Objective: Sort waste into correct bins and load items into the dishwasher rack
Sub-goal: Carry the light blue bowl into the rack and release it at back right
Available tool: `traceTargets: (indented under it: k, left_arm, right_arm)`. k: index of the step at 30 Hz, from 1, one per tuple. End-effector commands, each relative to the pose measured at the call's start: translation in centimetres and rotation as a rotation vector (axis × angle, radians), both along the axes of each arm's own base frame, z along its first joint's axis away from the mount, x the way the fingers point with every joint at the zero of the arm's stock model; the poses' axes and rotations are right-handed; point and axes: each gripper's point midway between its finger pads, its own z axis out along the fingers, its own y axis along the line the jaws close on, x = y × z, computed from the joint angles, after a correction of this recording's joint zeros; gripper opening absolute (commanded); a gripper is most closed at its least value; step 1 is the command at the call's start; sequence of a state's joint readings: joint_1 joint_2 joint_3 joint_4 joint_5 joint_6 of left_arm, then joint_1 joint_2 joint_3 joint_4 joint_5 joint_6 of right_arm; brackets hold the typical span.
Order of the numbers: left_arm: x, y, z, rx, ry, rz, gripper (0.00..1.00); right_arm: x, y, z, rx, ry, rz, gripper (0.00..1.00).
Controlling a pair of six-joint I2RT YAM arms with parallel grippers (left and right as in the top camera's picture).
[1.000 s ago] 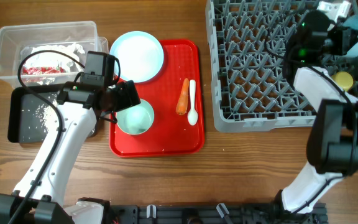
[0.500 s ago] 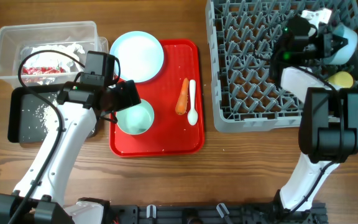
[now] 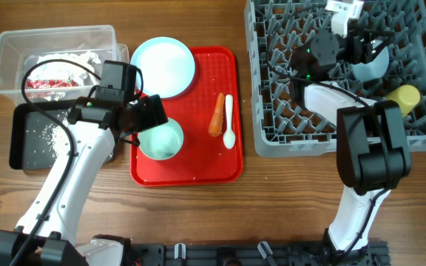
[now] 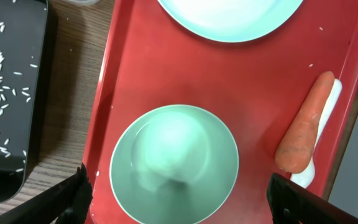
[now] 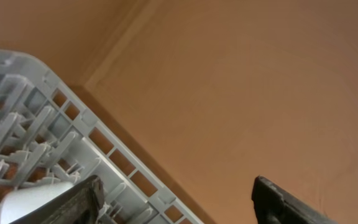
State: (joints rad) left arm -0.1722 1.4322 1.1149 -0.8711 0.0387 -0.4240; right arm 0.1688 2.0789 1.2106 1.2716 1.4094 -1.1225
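The left gripper (image 4: 179,196) is spread wide on either side of the pale green bowl (image 4: 174,163), which is set upright on the red serving tray (image 4: 241,93), with the carrot piece (image 4: 304,124) nearer its right edge. The right gripper (image 5: 179,199) is seen parted and empty at the dishwasher rack's (image 3: 331,145) far rim, near the tilted light blue bowl (image 3: 372,65). Bare wooden table (image 3: 287,199) is left in front.

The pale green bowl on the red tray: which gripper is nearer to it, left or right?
Left. The left gripper hangs open right above the pale green bowl. The right gripper is far away, over the dishwasher rack, beside the light blue bowl.
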Motion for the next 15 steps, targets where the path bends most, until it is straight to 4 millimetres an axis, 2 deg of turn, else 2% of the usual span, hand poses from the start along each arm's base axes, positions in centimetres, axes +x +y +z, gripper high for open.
traceTargets:
  k: [1, 8, 15]
  left_arm:
    - [0.1, 0.0, 0.5, -0.014, -0.016, 0.006, 0.92]
    - [0.1, 0.0, 0.5, -0.014, -0.015, 0.006, 0.92]
    - [0.1, 0.0, 0.5, -0.013, -0.014, 0.006, 0.92]
  right_arm:
    - [-1.7, 0.2, 1.4, 0.023, -0.034, -0.053, 0.65]
    - [-2.5, 0.7, 3.9, 0.039, -0.083, -0.044, 0.65]
    - [-1.5, 1.0, 3.2, -0.002, 0.041, -0.018, 0.67]
